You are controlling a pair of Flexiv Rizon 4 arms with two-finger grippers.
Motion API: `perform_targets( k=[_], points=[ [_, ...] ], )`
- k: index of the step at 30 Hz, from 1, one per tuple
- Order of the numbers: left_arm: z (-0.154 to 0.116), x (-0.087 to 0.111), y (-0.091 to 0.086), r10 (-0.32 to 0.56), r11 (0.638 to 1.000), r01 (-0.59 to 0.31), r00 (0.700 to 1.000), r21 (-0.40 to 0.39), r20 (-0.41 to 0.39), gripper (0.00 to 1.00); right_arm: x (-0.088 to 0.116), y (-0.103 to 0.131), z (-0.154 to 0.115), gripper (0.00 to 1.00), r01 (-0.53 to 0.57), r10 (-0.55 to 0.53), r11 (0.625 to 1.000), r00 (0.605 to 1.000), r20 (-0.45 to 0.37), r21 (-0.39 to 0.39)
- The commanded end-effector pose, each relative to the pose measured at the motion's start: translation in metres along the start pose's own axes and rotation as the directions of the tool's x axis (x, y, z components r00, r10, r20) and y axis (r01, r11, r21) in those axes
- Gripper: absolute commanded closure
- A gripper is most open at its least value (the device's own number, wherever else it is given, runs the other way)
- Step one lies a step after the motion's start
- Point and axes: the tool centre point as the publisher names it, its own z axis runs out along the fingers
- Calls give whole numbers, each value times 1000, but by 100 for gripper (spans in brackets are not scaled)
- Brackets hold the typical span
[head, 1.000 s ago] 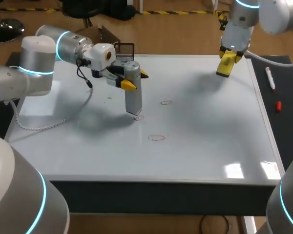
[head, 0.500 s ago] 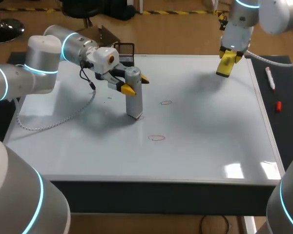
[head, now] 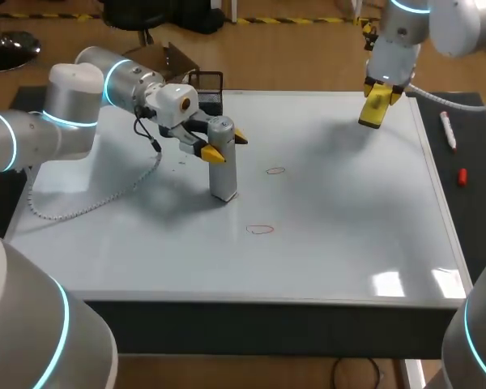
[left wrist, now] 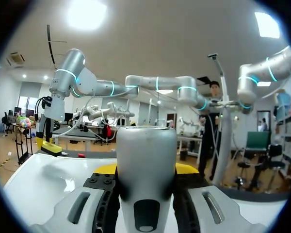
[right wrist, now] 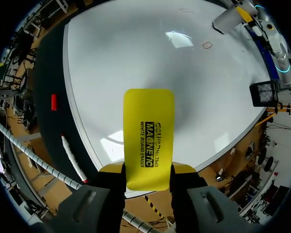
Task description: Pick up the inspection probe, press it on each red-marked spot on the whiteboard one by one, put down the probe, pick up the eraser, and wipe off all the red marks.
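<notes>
Probe (head: 225,174), grey, upright, rounded top

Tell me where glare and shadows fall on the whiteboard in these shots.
Head view: two bright glare patches on the whiteboard near its front right corner; soft shadows beside the probe and under the eraser. Right wrist view: one glare patch ahead of the eraser, another beside it, a dim shadow beneath it.

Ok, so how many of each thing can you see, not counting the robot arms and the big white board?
2 red circles showing
1 probe
1 eraser
1 marker pen
1 small red piece
Total: 6
</notes>
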Motion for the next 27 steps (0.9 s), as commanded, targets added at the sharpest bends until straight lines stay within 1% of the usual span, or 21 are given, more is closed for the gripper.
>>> perform_targets(
  k=[1, 13, 27],
  points=[
    [-1, -2, 3, -1, 1000, 1, 1000, 7, -6, 100, 0, -1, -1, 100, 2, -2, 1000, 1000, -4, 1],
    [-3, -1, 5, -11, 1000, 11, 1000, -11, -8, 100, 0, -1, -1, 100, 2, -2, 1000, 1000, -4, 1],
    [-2, -1, 6, -13, 1000, 13, 1000, -10, -10, 100, 0, -1, -1, 100, 2, -2, 1000, 1000, -4, 1]
  ],
)
